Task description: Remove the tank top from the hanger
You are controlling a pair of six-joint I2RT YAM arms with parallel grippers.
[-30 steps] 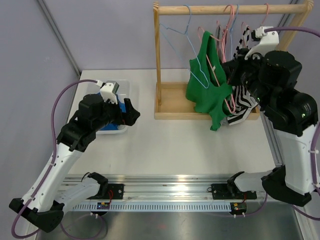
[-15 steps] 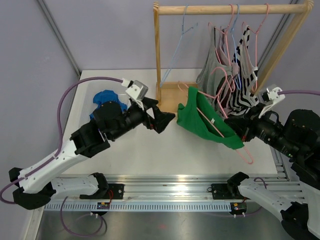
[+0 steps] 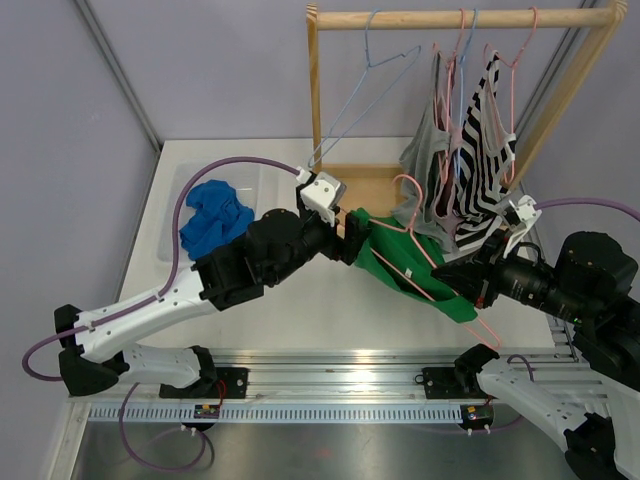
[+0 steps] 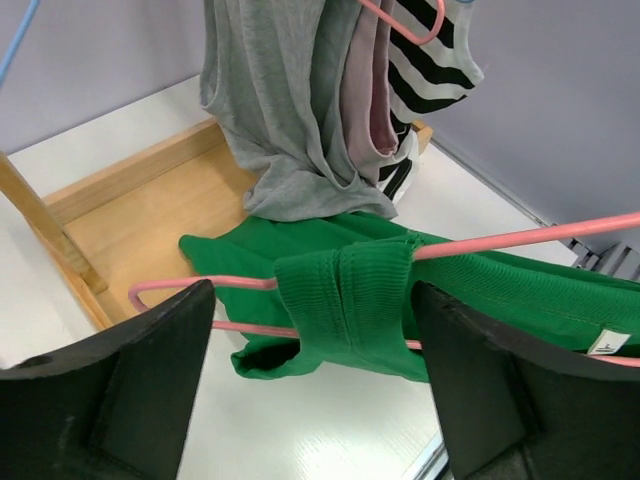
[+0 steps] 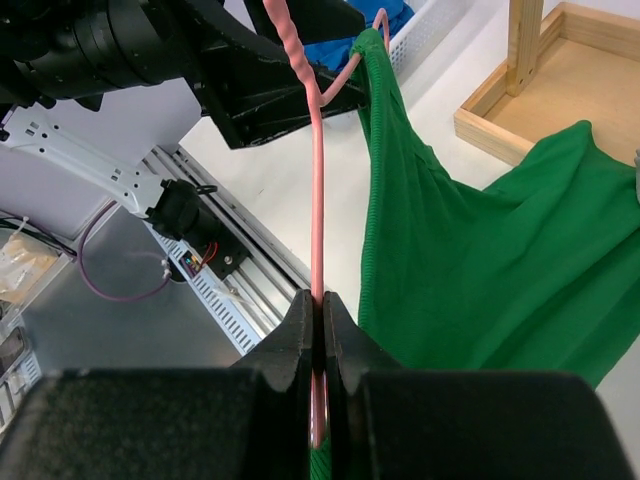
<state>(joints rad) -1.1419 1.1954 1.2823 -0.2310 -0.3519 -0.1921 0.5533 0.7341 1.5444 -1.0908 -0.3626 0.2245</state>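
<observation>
The green tank top (image 3: 405, 265) hangs on a pink hanger (image 3: 412, 232), held tilted and high over the table, off the rack. My right gripper (image 3: 470, 285) is shut on the hanger's wire (image 5: 317, 200) near its hook, and the green top (image 5: 480, 270) drapes to its left. My left gripper (image 3: 352, 238) is open at the top's far end. In the left wrist view its fingers (image 4: 150, 380) stand either side of the ribbed green shoulder strap (image 4: 345, 300), which wraps the pink wire (image 4: 520, 236). The strap is between the jaws, not pinched.
The wooden rack (image 3: 460, 18) stands at the back with grey (image 3: 425, 170) and striped (image 3: 480, 150) tops on hangers and an empty blue hanger (image 3: 365, 70). A blue cloth (image 3: 215, 215) lies in a white bin at the left. A metal rail (image 3: 340, 380) runs along the near edge.
My right gripper took the hanger with the green top off the rack and down over the table. My left arm swung right, from the bin to the top's shoulder strap.
</observation>
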